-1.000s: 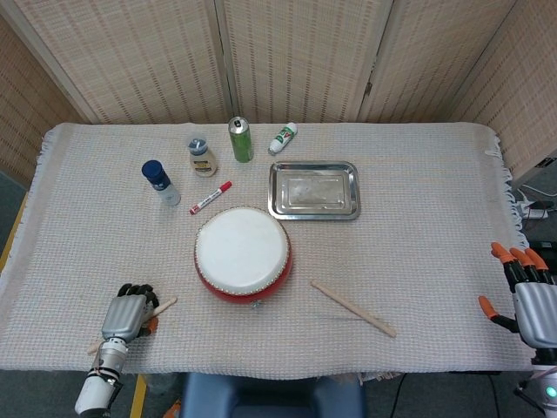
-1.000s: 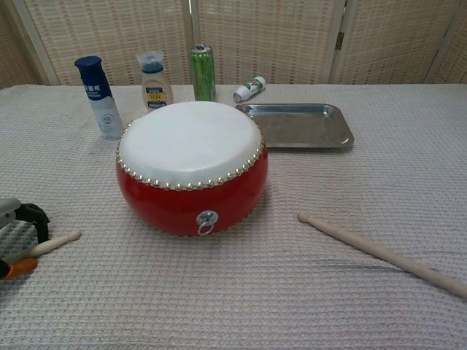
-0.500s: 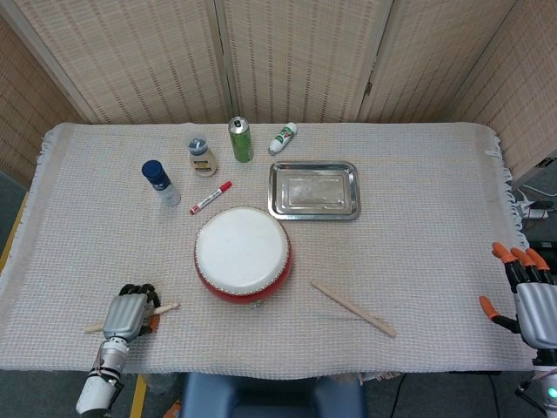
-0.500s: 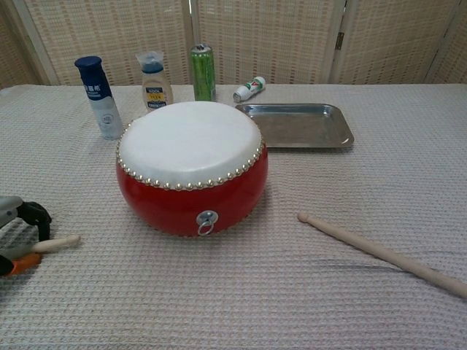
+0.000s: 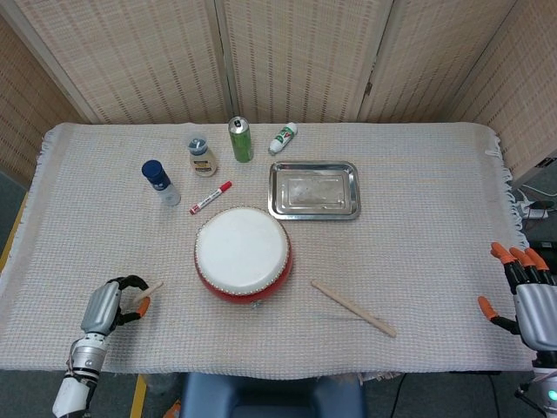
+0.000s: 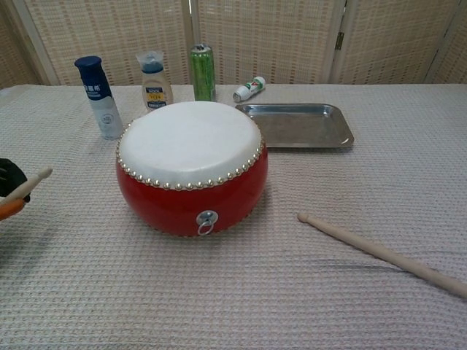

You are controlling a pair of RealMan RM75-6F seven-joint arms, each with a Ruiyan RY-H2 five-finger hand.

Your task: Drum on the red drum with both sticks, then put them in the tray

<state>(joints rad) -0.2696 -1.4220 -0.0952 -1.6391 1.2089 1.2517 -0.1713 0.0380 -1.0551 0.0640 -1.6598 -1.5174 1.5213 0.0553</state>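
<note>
The red drum (image 5: 243, 255) with a white skin stands mid-table, also large in the chest view (image 6: 191, 166). My left hand (image 5: 106, 304) is at the front left and grips one wooden drumstick (image 5: 150, 289), whose tip points toward the drum; in the chest view only the hand's edge (image 6: 9, 188) and the stick tip (image 6: 31, 183) show. The second drumstick (image 5: 353, 308) lies loose on the cloth right of the drum (image 6: 379, 253). My right hand (image 5: 527, 294) hovers off the table's right edge, fingers apart, holding nothing. The metal tray (image 5: 314, 190) lies behind the drum, nothing in it.
Behind the drum stand a blue-capped bottle (image 5: 160, 182), a small bottle (image 5: 202, 156), a green can (image 5: 241, 139), a lying white tube (image 5: 283, 138) and a red marker (image 5: 211, 198). Woven screens close off the back. The cloth-covered table (image 5: 435, 218) ends near both hands.
My left hand has lifted the drumstick off the cloth and drawn left and back; the stick tip now rises in the chest view. The right hand and loose stick have not moved.
</note>
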